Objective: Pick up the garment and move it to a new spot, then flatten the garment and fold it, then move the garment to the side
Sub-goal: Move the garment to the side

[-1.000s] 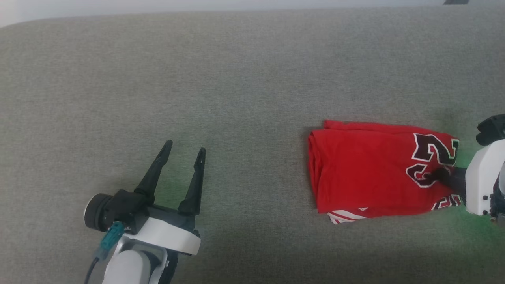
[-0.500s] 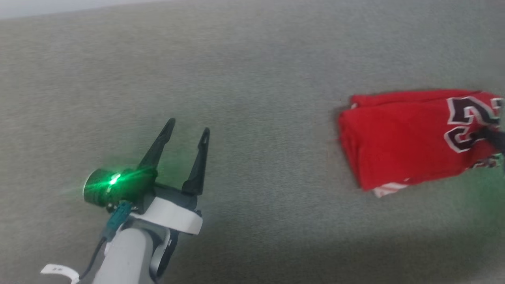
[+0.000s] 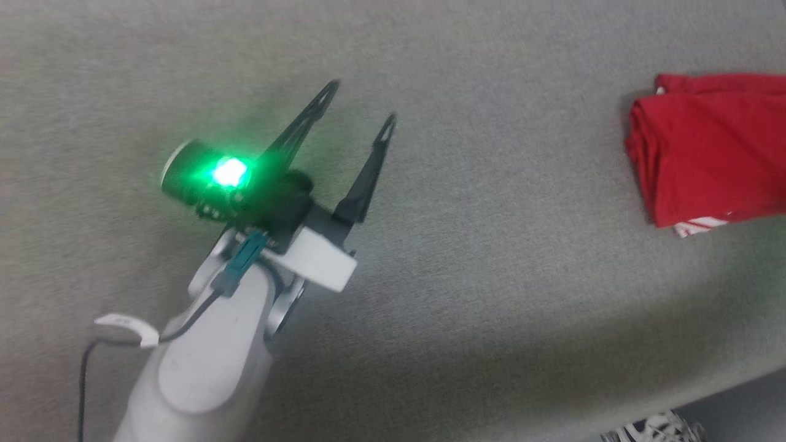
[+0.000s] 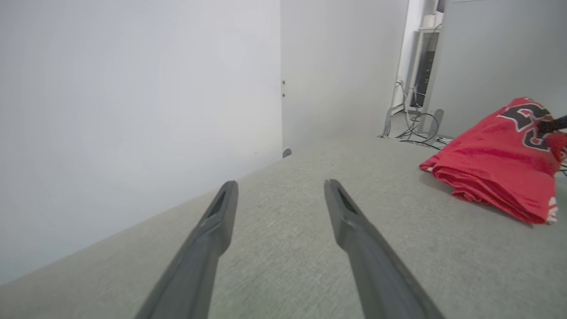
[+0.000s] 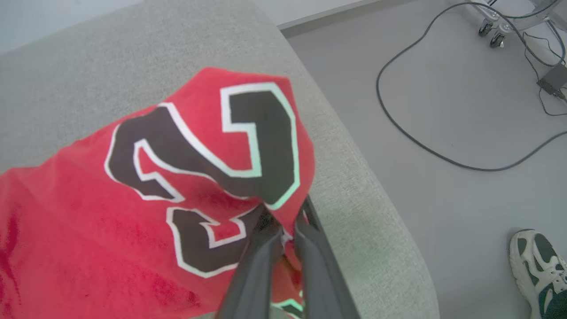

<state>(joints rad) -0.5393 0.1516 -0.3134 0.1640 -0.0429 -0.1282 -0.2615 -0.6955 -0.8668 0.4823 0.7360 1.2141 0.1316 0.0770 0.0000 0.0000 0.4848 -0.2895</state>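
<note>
My dark two-fingered right gripper (image 5: 287, 223) is clamped on the folded red soft-cloth jersey (image 5: 66, 212) beside its number, likely to shift it aside. My left gripper (image 3: 361, 103) moves with its fingers apart.

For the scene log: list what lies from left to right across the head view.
green light → left gripper → shirt
</note>
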